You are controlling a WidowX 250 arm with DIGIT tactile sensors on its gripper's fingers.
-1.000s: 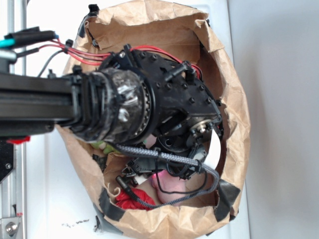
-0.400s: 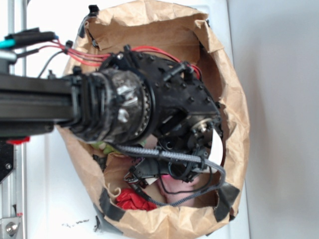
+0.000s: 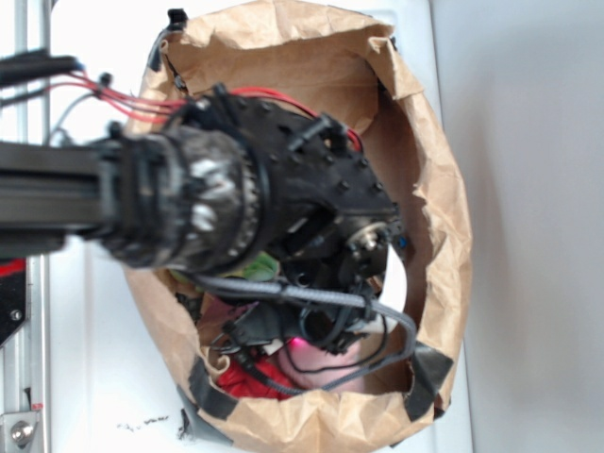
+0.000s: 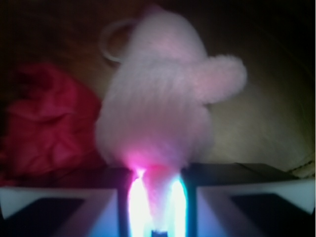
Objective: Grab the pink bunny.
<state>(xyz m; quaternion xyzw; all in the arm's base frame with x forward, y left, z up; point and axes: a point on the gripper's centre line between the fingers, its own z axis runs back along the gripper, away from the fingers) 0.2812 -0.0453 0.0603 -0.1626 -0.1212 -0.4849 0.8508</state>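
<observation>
The pink bunny [image 4: 158,113] fills the middle of the wrist view, a pale pink plush with one stubby limb sticking out to the right. Its lower end is pinched between my two fingers, which glow pink and cyan. My gripper [image 4: 155,182] is shut on the pink bunny. In the exterior view the gripper [image 3: 304,332] reaches down into the brown paper bag [image 3: 444,217], and only part of the bunny [image 3: 326,363] shows below the black wrist and cables.
A red fabric lump [image 4: 44,128] lies just left of the bunny, against the bag's near wall [image 3: 241,379]. A bit of green plush [image 3: 255,269] peeks out under the arm. The bag's walls stand close on all sides.
The arm and wrist have shifted left and look blurred with motion. More of the green plush shows under the arm. The bunny stays at the gripper.
</observation>
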